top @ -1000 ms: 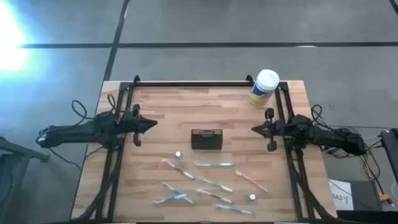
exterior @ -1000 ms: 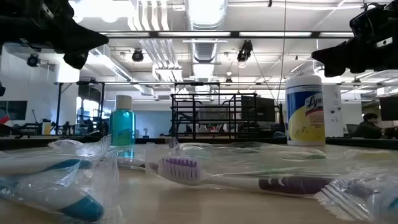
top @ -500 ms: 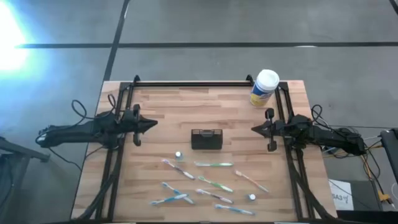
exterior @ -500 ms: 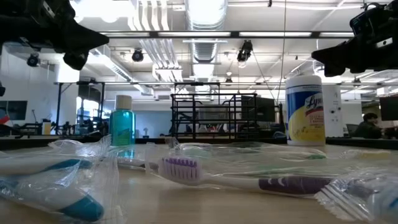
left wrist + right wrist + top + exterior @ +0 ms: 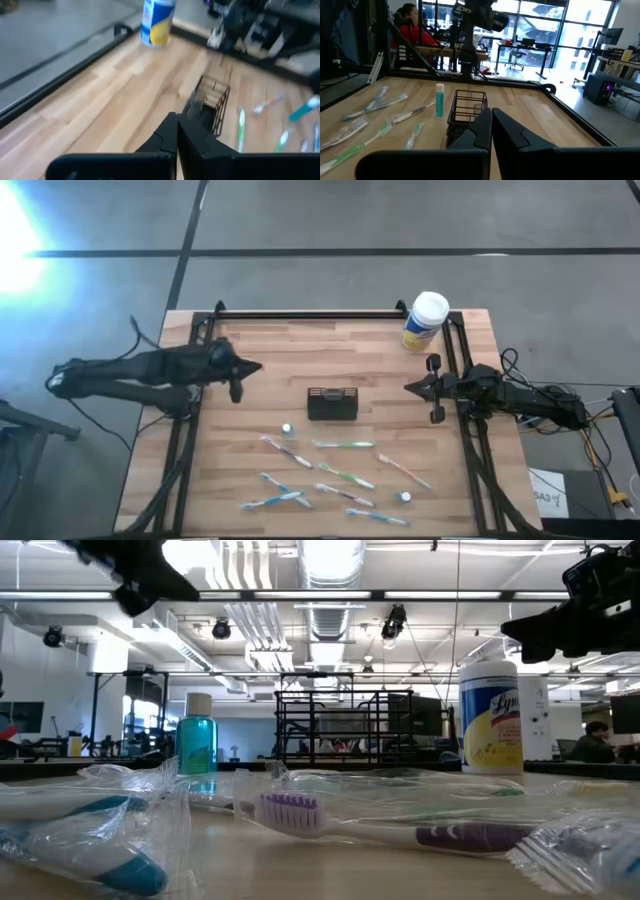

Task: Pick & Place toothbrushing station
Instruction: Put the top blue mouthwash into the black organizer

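The toothbrushing station point(image 5: 332, 403) is a small black wire box that stands on its base at the middle of the wooden table; it also shows in the left wrist view point(image 5: 209, 102) and the right wrist view point(image 5: 466, 113). My left gripper point(image 5: 256, 368) is shut and empty, above the table to the station's left. My right gripper point(image 5: 408, 388) is shut and empty, to the station's right; in its wrist view the fingertips point(image 5: 490, 116) meet. Both grippers point at the station from a distance.
A yellow white-capped canister point(image 5: 425, 321) stands at the far right corner. Several wrapped toothbrushes point(image 5: 345, 475) and two small bottles point(image 5: 287, 428) lie on the near half. A black frame rail point(image 5: 310, 314) runs along the far edge. A person in red point(image 5: 410, 25) sits beyond the table.
My left gripper has gone toward the table's right, nearer the station, and a little toward the far edge; in the low view it has risen toward the picture's top. My right gripper and the station have kept still.
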Robot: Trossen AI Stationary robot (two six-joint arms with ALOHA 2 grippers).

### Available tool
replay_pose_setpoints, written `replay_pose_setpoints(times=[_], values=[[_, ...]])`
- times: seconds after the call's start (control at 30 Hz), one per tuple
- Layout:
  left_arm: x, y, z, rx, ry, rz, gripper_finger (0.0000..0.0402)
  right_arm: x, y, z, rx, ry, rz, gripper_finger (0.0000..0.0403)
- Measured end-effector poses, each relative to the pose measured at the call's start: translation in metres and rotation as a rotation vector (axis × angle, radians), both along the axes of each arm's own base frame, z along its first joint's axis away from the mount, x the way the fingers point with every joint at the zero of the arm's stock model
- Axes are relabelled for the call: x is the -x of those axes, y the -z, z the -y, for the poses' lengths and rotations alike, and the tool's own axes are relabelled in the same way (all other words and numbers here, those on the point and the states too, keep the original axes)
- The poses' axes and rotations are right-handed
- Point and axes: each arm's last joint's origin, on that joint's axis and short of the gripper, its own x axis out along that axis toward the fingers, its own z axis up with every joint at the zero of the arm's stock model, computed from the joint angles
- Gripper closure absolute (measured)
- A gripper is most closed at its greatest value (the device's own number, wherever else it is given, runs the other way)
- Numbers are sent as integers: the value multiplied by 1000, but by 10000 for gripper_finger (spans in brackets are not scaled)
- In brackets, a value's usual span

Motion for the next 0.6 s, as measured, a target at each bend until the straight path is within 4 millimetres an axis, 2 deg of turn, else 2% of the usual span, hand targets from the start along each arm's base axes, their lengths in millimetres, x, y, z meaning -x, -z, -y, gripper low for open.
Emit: replay_pose_setpoints(times=[0.1, 0.27, 0.33, 0.47, 0.6], values=[[-17, -16, 3, -8, 21, -93, 398, 0, 0, 0, -1, 0, 0, 394], [-46, -30, 8, 33, 18, -291, 394, 0, 0, 0, -8, 0, 1, 394], [-57, -29, 11, 42, 15, -401, 387, 0, 0, 0, -27, -1, 1, 394], [-80, -37, 16, 62, 4, -542, 355, 0, 0, 0, -35, 1, 2, 394], [-100, -47, 25, 72, 0, -628, 301, 0, 0, 1, -39, 48, 6, 394]])
